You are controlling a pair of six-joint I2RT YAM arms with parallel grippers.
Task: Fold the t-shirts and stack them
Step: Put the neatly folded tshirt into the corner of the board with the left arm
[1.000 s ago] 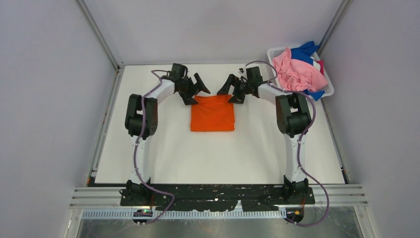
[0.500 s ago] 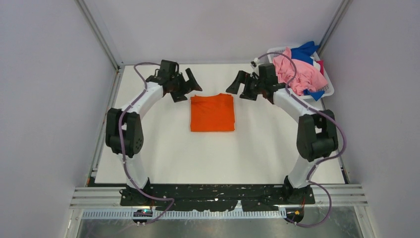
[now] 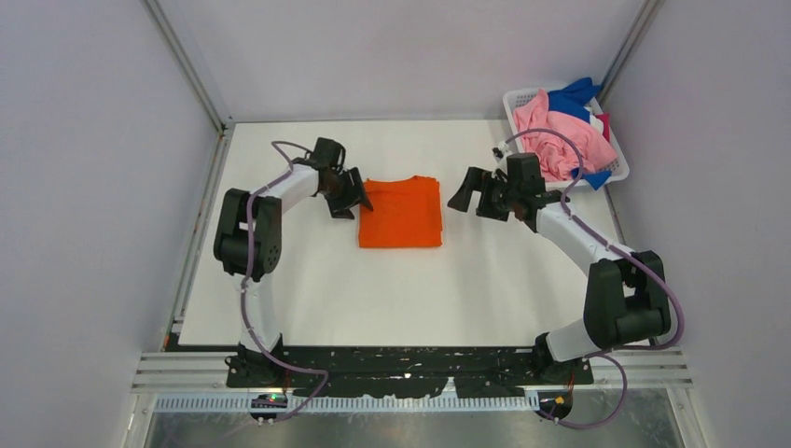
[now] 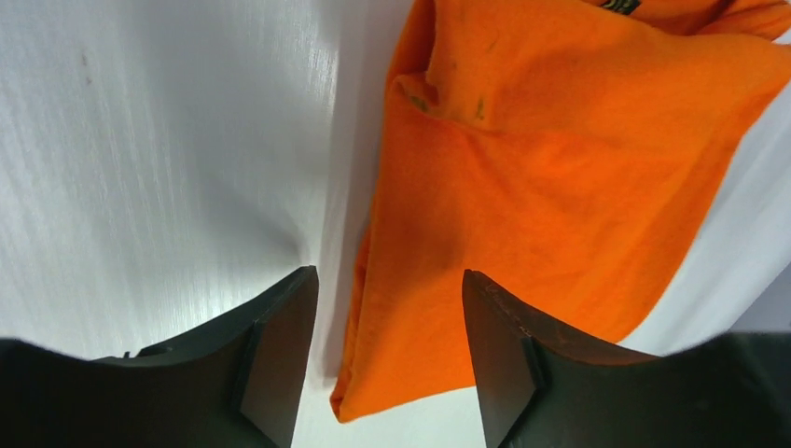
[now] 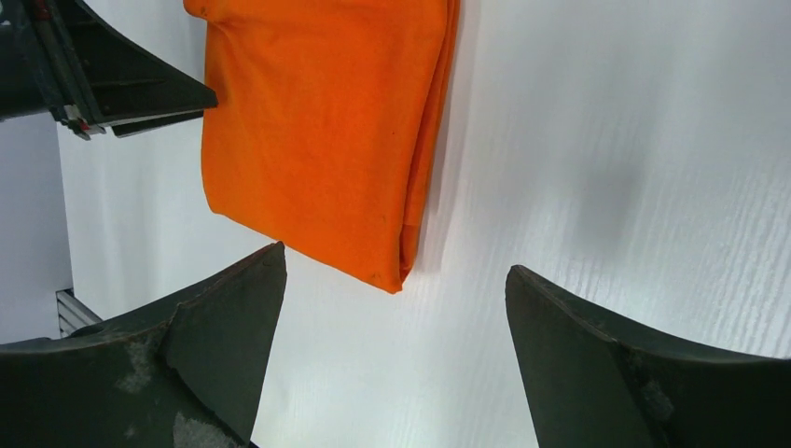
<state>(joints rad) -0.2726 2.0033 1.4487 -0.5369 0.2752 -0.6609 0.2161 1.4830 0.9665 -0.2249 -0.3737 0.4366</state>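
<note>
- Orange shirt (image 3: 401, 213) folded to a rectangle, flat on table (image 3: 420, 299), centre-far
- L gripper (image 3: 357, 196) at shirt's left edge, jaws apart, holding nothing; wrist view shows the edge betw. its fingers, contact unclear
- R gripper (image 3: 464, 194) just beside shirt's right edge, jaws wide, empty
- Basket (image 3: 619, 169) at far right corner: pink shirt (image 3: 560, 140) heaped on top, blue (image 3: 571, 96) and magenta (image 3: 604, 124) cloth under/behind it

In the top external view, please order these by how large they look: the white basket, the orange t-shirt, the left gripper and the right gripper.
1. white basket
2. orange t-shirt
3. left gripper and right gripper: these look about alike, so I do not rank them.
</note>
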